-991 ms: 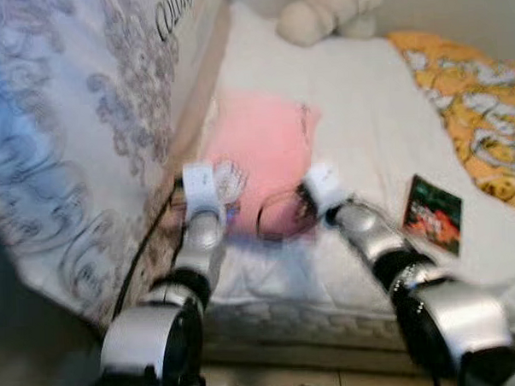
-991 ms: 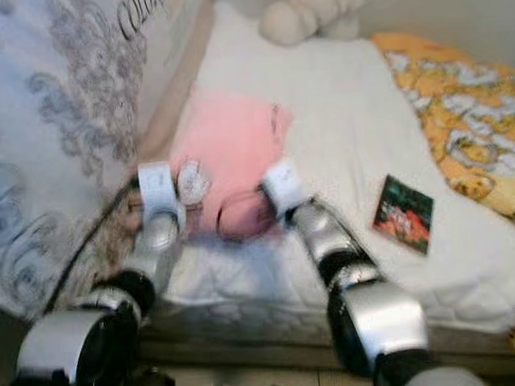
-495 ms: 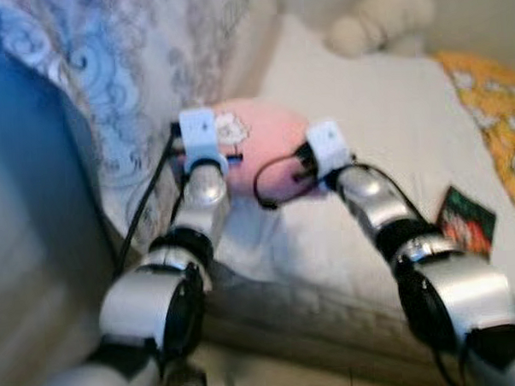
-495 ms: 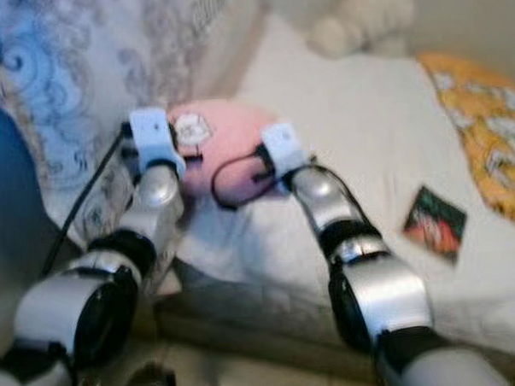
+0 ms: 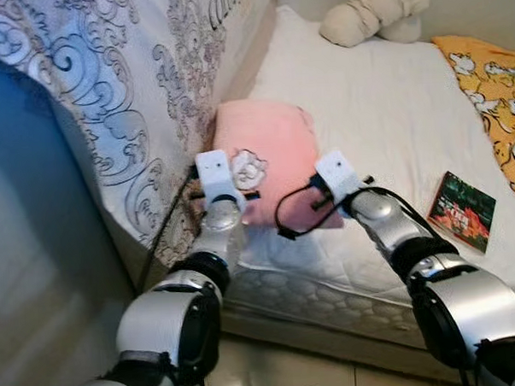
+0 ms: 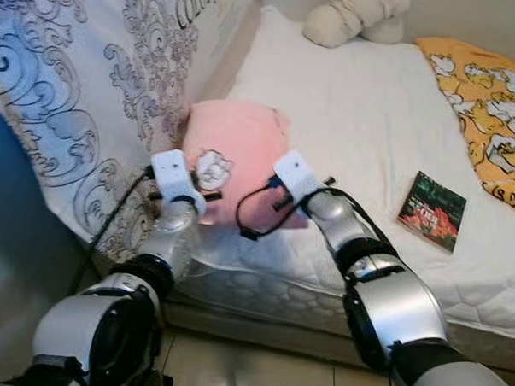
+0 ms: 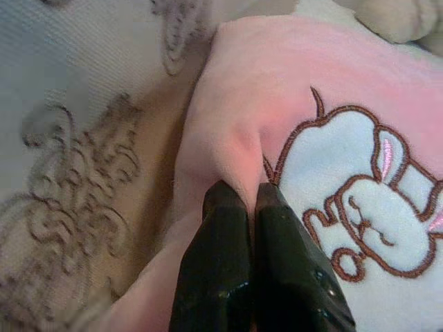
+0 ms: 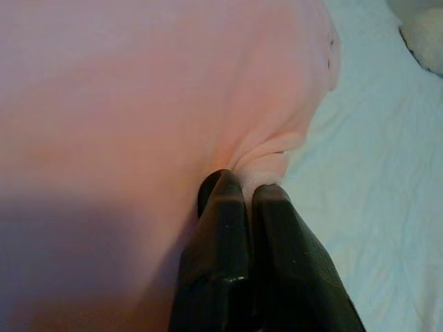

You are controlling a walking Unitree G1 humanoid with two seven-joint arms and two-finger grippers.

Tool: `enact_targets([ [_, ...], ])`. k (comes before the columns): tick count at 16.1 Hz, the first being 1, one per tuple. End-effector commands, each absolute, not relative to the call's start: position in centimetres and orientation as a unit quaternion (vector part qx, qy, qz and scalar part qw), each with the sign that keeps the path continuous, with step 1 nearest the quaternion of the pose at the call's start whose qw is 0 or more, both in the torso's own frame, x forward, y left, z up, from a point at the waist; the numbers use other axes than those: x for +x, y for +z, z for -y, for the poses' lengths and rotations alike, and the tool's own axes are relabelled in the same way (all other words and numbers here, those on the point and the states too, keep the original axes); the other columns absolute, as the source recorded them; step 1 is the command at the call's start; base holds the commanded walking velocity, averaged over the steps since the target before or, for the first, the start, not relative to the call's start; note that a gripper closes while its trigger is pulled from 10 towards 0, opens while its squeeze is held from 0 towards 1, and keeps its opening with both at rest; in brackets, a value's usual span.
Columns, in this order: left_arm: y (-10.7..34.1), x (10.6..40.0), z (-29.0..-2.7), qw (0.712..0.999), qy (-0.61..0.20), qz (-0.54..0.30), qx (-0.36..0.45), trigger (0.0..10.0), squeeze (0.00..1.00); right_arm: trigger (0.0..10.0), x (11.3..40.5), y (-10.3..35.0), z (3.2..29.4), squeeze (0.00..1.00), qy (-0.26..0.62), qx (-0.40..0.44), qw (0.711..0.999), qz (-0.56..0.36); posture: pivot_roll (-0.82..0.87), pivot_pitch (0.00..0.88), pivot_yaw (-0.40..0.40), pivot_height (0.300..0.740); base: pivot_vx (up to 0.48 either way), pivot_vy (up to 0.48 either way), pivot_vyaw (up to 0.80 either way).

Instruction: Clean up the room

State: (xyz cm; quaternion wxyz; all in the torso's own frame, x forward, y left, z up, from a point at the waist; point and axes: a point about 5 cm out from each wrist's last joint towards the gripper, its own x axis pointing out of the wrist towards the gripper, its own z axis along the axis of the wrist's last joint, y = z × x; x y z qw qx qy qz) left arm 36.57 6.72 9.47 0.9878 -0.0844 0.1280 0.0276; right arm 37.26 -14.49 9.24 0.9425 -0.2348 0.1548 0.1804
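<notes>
A pink pillow (image 5: 273, 150) with a white embroidered animal patch (image 7: 353, 207) lies on the white mattress (image 5: 382, 111), against the patterned bedspread at its left side. My left gripper (image 7: 250, 195) is shut on the pillow's left edge beside the patch, pinching a fold of pink fabric. My right gripper (image 8: 243, 185) is shut on the pillow's right near corner, with pink fabric bunched at its fingertips. Both arms reach forward over the bed's near edge, left wrist (image 5: 216, 179) and right wrist (image 5: 341, 179) at the pillow's near side.
A cream plush toy (image 5: 378, 8) sits at the head of the bed. An orange patterned blanket (image 5: 492, 80) covers the right side. A small dark book (image 5: 462, 211) lies on the mattress to the right of my right arm. A blue-white swirl bedspread (image 5: 92, 115) hangs at left.
The view has steadied and shifted. Both grippers keep their hold on the pink pillow, which now sits slightly closer to the bed's near edge and flatter than half a second ago.
</notes>
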Motion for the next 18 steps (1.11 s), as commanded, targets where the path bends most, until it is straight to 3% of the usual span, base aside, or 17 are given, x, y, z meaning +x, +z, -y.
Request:
enact_targets([
  [1,9.0,36.1,-5.6,0.990,-0.003,-0.128,-0.060,10.0,0.00,10.0,37.1,8.9,15.8,0.00,0.154,-0.217,0.949,-0.167,0.03,0.037,-0.154,0.736,0.000,0.000,0.00],
  [8,11.9,38.2,-9.9,0.997,0.020,-0.059,0.048,10.0,0.00,10.0,35.5,6.3,15.2,0.00,0.139,-0.161,0.957,-0.195,0.04,0.025,-0.140,0.736,0.000,0.000,0.00],
  [11,11.2,37.7,-9.0,0.997,0.004,-0.069,0.038,10.0,0.00,10.0,35.5,6.3,15.7,0.00,0.131,-0.177,0.955,-0.198,0.04,0.022,-0.140,0.736,0.000,0.000,0.00],
  [12,10.8,37.6,-9.2,0.996,0.010,-0.076,0.038,10.0,0.97,10.0,35.5,6.3,15.8,0.35,0.125,-0.169,0.957,-0.201,0.04,0.020,-0.145,0.736,0.000,0.000,0.00],
  [13,10.6,37.5,-9.6,0.996,0.016,-0.080,0.036,10.0,1.00,10.0,35.5,6.3,15.8,1.00,0.122,-0.163,0.958,-0.201,0.03,0.021,-0.148,0.736,0.000,0.000,0.00],
  [18,13.6,38.8,-11.6,0.991,0.005,0.002,0.137,10.0,1.00,10.0,35.7,6.7,15.6,1.00,0.086,-0.056,0.980,-0.173,0.06,0.001,-0.157,0.736,0.000,0.000,0.00],
])
